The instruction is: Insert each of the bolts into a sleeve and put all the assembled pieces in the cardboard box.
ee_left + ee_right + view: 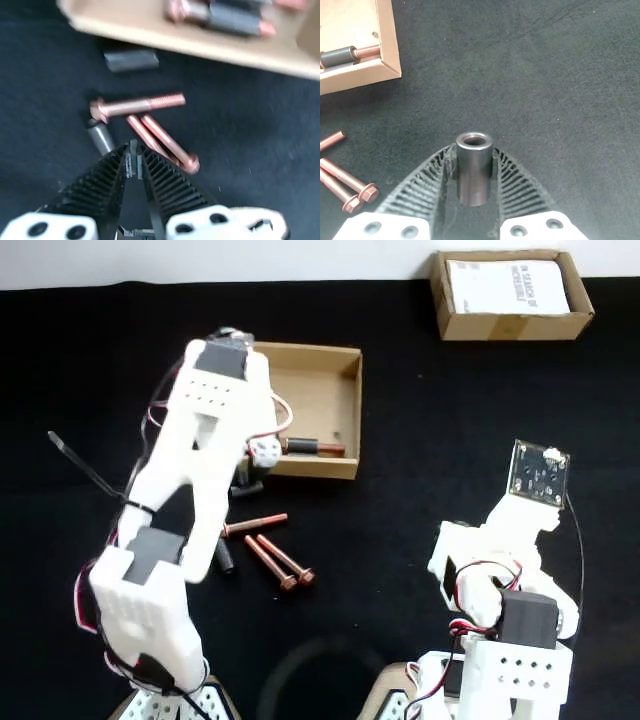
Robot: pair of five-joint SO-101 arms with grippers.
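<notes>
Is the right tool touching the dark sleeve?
Touching. The right wrist view shows the right tool shut on the sleeve, both sides pressing it.

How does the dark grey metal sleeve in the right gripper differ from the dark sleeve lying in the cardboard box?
The dark grey metal sleeve is clamped in the right gripper; the sleeve in the cardboard box lies on its side. The gripped sleeve's bore is empty; the boxed one has a copper bolt through it. Both are dark cylinders.

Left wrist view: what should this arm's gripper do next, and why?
Probably open the left gripper and lower it onto a loose bolt. Its jaws are shut and empty close to that bolt, while the right gripper holds an empty sleeve.
</notes>
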